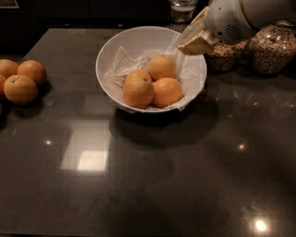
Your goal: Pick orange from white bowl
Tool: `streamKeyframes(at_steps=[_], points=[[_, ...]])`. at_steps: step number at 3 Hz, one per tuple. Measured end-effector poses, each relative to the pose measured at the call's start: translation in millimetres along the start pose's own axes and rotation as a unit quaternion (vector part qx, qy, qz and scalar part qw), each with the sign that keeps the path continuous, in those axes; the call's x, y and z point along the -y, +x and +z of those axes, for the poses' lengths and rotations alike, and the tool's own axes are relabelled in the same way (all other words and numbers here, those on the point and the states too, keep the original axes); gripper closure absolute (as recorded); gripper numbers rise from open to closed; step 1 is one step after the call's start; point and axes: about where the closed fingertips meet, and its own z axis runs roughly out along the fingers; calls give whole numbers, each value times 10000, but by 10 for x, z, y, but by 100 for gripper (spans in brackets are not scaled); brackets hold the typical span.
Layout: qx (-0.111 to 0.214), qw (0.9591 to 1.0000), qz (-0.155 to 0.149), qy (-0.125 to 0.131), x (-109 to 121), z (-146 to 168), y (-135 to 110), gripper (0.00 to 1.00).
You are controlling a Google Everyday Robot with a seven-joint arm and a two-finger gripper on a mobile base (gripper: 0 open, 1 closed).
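The white bowl [107, 65] stands at the back middle of the dark table, lined with crumpled white paper. Three oranges lie in it: one at the front left [138, 89], one at the front right [167, 91], one behind them [162, 66]. My gripper [196, 40] hangs over the bowl's right rim, above and to the right of the rear orange, on the white arm [240, 16] that comes in from the top right. It holds nothing that I can see.
Several loose oranges [19, 89] lie at the table's left edge. Two glass jars of grain [270, 48] stand behind the bowl at the right, and a clear glass [182, 9] at the back. The table [152, 185] is dark and glossy.
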Motion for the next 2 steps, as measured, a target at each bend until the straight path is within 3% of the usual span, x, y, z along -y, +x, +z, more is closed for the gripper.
streamKeyframes(at_steps=[1,2], points=[[0,10000,0,0,0,0,0,12],[7,10000,11,11,-5,-8,-7,0]])
